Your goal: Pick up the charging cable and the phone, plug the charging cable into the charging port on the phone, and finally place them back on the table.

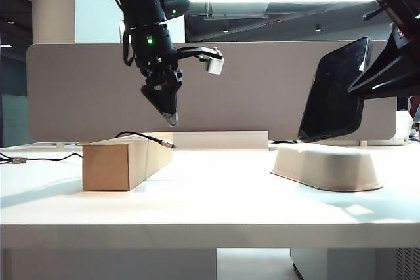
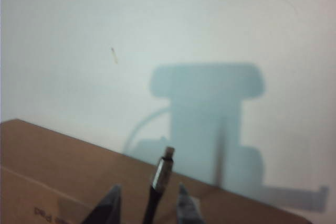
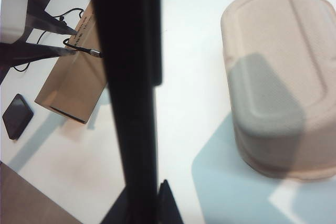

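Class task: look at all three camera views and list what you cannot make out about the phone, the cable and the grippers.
- Charging port: not visible on the phone; too small in the exterior view, and the right wrist view shows only its dark edge.
- Right gripper: cut off by frame edges.
- Charging cable: left wrist view blurred; left gripper contact unclear.

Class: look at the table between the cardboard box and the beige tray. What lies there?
Nothing: in the exterior view the table is bare between the box and the tray.

brown cardboard box (image 1: 125,162) — beige tray (image 1: 327,167) (upside down) — grey divider (image 1: 79,90)
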Action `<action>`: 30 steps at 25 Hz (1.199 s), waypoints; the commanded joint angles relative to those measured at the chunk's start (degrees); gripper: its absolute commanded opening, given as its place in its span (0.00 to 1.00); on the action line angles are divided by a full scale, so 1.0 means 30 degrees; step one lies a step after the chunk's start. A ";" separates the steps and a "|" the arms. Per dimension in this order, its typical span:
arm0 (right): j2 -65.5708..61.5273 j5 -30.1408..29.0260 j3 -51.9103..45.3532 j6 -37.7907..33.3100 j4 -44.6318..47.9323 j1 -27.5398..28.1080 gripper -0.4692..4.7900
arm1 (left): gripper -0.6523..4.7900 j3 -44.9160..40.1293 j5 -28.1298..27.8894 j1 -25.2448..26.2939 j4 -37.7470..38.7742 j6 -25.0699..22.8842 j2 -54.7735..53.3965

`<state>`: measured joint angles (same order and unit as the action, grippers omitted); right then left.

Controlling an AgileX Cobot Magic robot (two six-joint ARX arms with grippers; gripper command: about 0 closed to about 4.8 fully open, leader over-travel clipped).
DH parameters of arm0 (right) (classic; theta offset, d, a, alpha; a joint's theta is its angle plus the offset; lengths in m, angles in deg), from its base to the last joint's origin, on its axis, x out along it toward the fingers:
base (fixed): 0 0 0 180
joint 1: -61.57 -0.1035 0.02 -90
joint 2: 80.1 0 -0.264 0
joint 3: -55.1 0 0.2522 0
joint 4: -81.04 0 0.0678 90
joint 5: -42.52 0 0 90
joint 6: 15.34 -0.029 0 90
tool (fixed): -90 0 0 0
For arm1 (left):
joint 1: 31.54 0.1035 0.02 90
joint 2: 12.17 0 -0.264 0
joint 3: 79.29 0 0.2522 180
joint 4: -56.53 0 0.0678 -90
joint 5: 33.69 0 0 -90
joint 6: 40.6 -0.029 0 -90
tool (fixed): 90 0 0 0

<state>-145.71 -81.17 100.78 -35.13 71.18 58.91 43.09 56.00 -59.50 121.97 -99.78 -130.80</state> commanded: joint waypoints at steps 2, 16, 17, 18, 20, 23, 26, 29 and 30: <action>0.0168 -0.0328 0.0138 0.0182 0.0423 -0.0022 0.08 | 0.51 0.0044 -0.1093 0.0029 0.0066 -0.0146 -0.0590; 0.0160 -0.0313 0.0138 0.0204 0.0277 -0.0036 0.08 | 0.38 0.0044 -0.2062 0.0029 -0.0284 -0.1122 -0.1545; 0.0160 -0.0313 0.0138 0.0204 0.0277 -0.0036 0.08 | 0.38 0.0044 -0.2025 0.0022 -0.0131 -0.1122 -0.1574; 0.0160 -0.0313 0.0138 0.0204 0.0277 -0.0036 0.08 | 0.38 0.0044 -0.2025 0.0022 0.0029 -0.1129 -0.1581; 0.0160 -0.0313 0.0131 0.0204 0.0277 -0.0036 0.08 | 0.38 0.0044 -0.2040 0.0022 -0.0007 -0.1129 -0.1581; 0.0160 -0.0299 0.0131 0.0270 0.0284 -0.0036 0.08 | 0.38 0.0044 -0.2040 0.0029 -0.0168 -0.1129 -0.1581; 0.0160 -0.0284 0.0131 0.0270 0.0284 -0.0036 0.08 | 0.38 0.0044 -0.2033 0.0029 -0.0248 -0.1129 -0.1705; 0.0160 -0.0284 0.0131 0.0270 0.0277 -0.0029 0.08 | 0.38 0.0044 -0.2004 0.0000 -0.0386 -0.1129 -0.1982; 0.0160 -0.0291 0.0131 0.0270 0.0284 -0.0036 0.08 | 0.38 0.0044 -0.2033 -0.0080 -0.0393 -0.1129 -0.2062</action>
<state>-145.68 -81.17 100.78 -34.76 69.87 58.87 43.03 50.01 -59.50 121.08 -102.95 -137.01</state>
